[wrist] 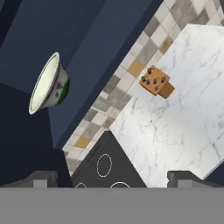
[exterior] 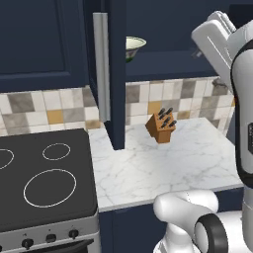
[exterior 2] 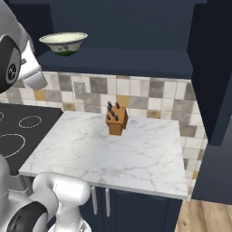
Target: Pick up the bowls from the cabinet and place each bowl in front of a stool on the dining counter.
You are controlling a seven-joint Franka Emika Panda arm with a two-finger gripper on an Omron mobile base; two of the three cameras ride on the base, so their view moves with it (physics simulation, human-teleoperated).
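- The cream bowl with green outer pattern sits on the dark navy cabinet shelf, its pale inside showing.
- The pincer stands wide open, holding nothing, well apart from the bowl.
- A wooden knife block stands on the white marble bench, near the tiled backsplash.
- A black cooktop with white rings adjoins the bench.

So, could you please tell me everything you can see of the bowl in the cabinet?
The bowl is wide and round, cream inside with a pale rim, a faint green pattern outside and a dark green foot; it looks ceramic. It stands upright on the open cabinet's navy shelf, near the shelf's front edge. It looks empty, and nothing but the shelf touches it.
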